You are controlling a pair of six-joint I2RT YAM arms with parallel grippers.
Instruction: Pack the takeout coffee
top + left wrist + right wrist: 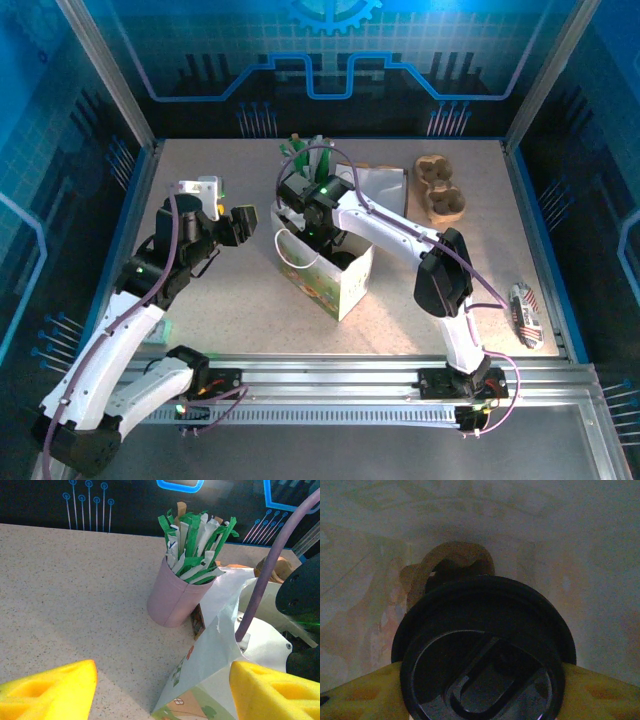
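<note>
The takeout coffee shows as a round black lid (480, 645) in the right wrist view, deep inside the white paper bag (335, 285). My right gripper (482, 692) is shut on it, one yellow finger (365, 692) pressed against each side of the lid. In the top view that arm reaches down into the bag's open mouth (322, 232). The cup body is hidden under the lid. My left gripper (232, 222) hovers open and empty just left of the bag, which is clear of its yellow fingers (55, 687).
A pink cup (172, 600) of green-and-white sticks (192, 540) stands behind the bag. A brown cardboard cup carrier (441, 188) lies at the back right, and a small packet (525, 312) by the right edge. A brown cardboard piece (452, 562) sits at the bag's bottom.
</note>
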